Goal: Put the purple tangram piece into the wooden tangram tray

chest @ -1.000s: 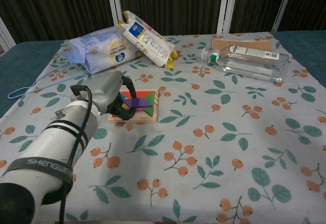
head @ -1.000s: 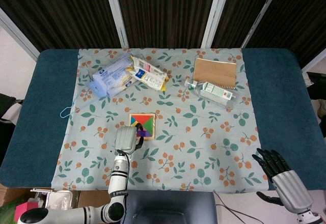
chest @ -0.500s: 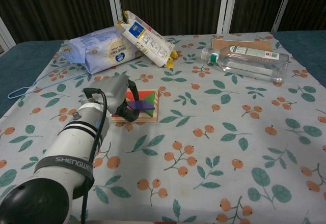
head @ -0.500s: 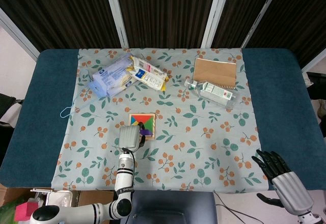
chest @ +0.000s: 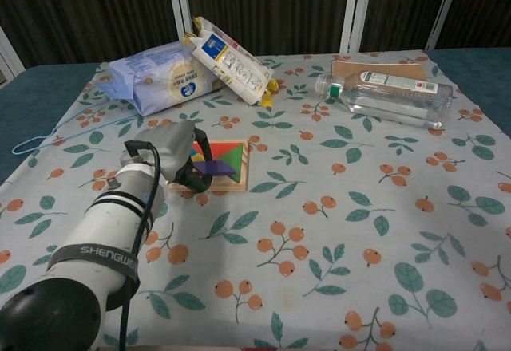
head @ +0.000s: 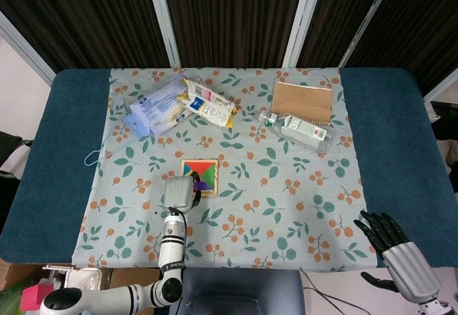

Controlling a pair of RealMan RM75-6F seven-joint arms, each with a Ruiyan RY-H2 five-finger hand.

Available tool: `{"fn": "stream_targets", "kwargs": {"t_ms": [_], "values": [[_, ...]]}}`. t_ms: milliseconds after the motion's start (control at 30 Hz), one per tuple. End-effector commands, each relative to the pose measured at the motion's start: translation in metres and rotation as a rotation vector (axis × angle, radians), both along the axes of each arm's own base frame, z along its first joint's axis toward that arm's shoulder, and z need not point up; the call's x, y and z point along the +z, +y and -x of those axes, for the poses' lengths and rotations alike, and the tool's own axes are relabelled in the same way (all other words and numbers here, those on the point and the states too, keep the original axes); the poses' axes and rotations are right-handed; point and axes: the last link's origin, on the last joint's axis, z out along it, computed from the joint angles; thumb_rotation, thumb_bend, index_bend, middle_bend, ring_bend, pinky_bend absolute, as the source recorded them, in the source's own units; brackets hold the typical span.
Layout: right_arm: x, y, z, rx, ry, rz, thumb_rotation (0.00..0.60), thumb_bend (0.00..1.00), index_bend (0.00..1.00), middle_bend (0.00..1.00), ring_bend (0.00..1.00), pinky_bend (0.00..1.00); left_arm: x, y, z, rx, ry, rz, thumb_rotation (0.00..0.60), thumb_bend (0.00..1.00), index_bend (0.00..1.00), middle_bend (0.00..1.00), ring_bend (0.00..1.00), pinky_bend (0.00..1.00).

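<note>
Holding purple tangram piece [chest: 214, 167] over wooden tangram tray [chest: 239, 179], left hand [chest: 172, 153].

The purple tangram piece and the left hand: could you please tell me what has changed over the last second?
The left hand still pinches the purple tangram piece over the square wooden tangram tray and has drawn it slightly toward the tray's near-left edge. The black-fingered right hand has barely moved; everything else stayed put.
</note>
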Motion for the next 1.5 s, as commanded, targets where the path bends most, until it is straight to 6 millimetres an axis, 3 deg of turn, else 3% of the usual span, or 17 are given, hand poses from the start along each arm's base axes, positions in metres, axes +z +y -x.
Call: {"fn": "stream_targets", "kwargs": {"t_ms": [33, 333, 467, 667, 1033, 1500], "values": [[0.000, 0.000, 0.000, 0.000, 0.001, 0.000, 0.600, 0.16, 0.00, 0.00, 0.00, 0.00, 0.000, 0.000, 0.003, 0.003, 0.003, 0.004, 0.600, 0.37, 0.61, 1.00, 1.00, 1.00], [-0.001, 0.000, 0.000, 0.001, 0.005, -0.001, 0.600, 0.16, 0.00, 0.00, 0.00, 0.00, 0.000, 0.001, 0.005, 0.001, 0.005, 0.007, 0.600, 0.37, 0.54, 1.00, 1.00, 1.00], [-0.001, 0.000, 0.000, 0.000, 0.005, 0.002, 0.600, 0.16, 0.00, 0.00, 0.00, 0.00, 0.002, 0.002, 0.009, 0.009, 0.021, 0.024, 0.600, 0.39, 0.41, 1.00, 1.00, 1.00], [-0.001, 0.000, 0.000, -0.001, 0.007, 0.002, 0.600, 0.16, 0.00, 0.00, 0.00, 0.00, 0.005, 0.003, 0.010, 0.011, 0.016, 0.028, 0.600, 0.39, 0.31, 1.00, 1.00, 1.00], [-0.001, 0.000, 0.000, -0.001, 0.008, 0.002, 0.600, 0.16, 0.00, 0.00, 0.00, 0.00, 0.013, -0.001, 0.010, -0.006, 0.010, 0.022, 0.600, 0.39, 0.30, 1.00, 1.00, 1.00], [-0.005, 0.002, -0.002, 0.009, 0.013, -0.006, 0.600, 0.16, 0.00, 0.00, 0.00, 0.00, 0.026, -0.017, 0.035, -0.023, 0.053, 0.030, 0.600, 0.39, 0.40, 1.00, 1.00, 1.00]]}}
